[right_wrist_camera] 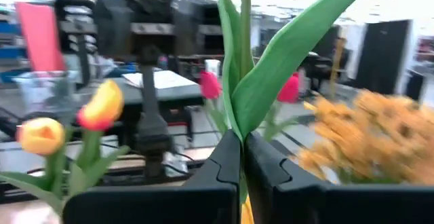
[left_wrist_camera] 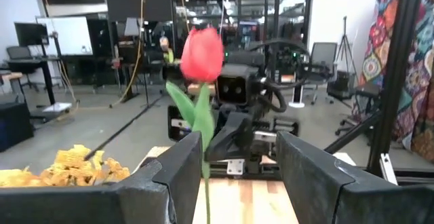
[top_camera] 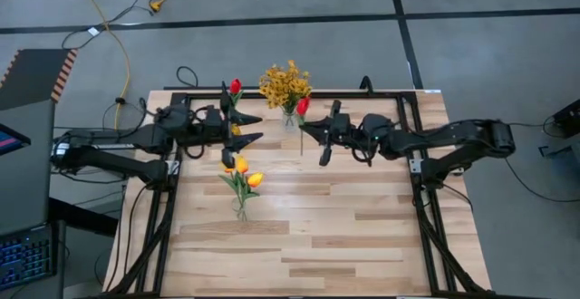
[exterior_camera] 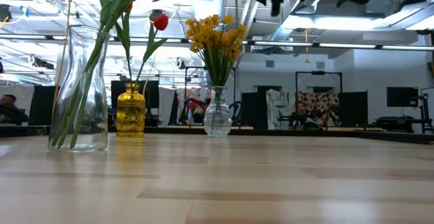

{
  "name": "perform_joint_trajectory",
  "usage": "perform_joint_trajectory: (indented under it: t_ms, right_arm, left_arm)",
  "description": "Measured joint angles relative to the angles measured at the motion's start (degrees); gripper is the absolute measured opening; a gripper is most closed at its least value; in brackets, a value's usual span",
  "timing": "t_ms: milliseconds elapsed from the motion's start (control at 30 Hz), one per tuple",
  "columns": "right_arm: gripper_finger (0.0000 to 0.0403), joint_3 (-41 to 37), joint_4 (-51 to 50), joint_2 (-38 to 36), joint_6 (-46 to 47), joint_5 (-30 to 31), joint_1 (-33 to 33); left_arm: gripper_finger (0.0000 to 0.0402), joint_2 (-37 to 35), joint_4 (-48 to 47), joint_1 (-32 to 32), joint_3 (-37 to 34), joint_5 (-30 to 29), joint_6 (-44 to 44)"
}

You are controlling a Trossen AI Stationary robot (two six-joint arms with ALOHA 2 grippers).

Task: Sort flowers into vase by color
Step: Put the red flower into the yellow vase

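Tulip (right_wrist_camera: pixel 285 61) bloom cropped, stem pinched

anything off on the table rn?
Nothing spilled or broken. The right pincer is shut on a red tulip, held above the table rather than in a vase. Yellow-orange tulips and the mustard spray stand upright.

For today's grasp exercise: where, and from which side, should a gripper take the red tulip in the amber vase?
Likely grip the red tulip low on its stem, just above the amber vase mouth, coming level from the side: the stem stands nearly upright.
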Motion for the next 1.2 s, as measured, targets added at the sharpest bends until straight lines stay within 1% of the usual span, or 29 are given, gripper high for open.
perform_joint_trajectory:
  t_ms: [133, 267, 400, 567, 800, 1033, 1200]
  right_arm:
    - [0.0032, 4.1, 0.0, 3.0, -1.2, -4.0, 0.0]
    - [0.0032, 7.9, -0.3, 6.2, -3.4, -6.7, 0.4]
    - [0.0032, 11.2, -0.3, 8.9, -6.2, -7.1, 1.1]
    - [0.0032, 14.4, -0.6, 11.7, -9.3, -7.1, 2.4]
    - [0.0032, 15.2, -0.7, 11.2, -10.6, -7.0, 3.3]
    - [0.0032, 15.2, 2.9, 11.4, -10.6, -7.0, 3.3]
    - [0.0032, 15.2, 3.2, 11.4, -10.6, -7.0, 3.4]
  left_arm:
    - [0.0176, 4.3, -0.4, 0.0, 2.7, 0.0, 0.0]
    - [0.0176, 7.7, -0.5, 0.0, 5.1, 0.0, 0.0]
    - [0.0176, 9.7, -0.7, 0.0, 6.7, 0.0, 0.0]
    - [0.0176, 10.5, -1.7, 0.0, 8.3, 0.0, 0.0]
    - [0.0176, 10.4, -3.0, 0.0, 8.3, 0.4, -0.1]
    - [0.0176, 10.4, -3.0, 0.0, 8.3, 1.5, -0.2]
    - [0.0176, 10.4, -2.9, 0.0, 8.3, 1.5, -0.2]
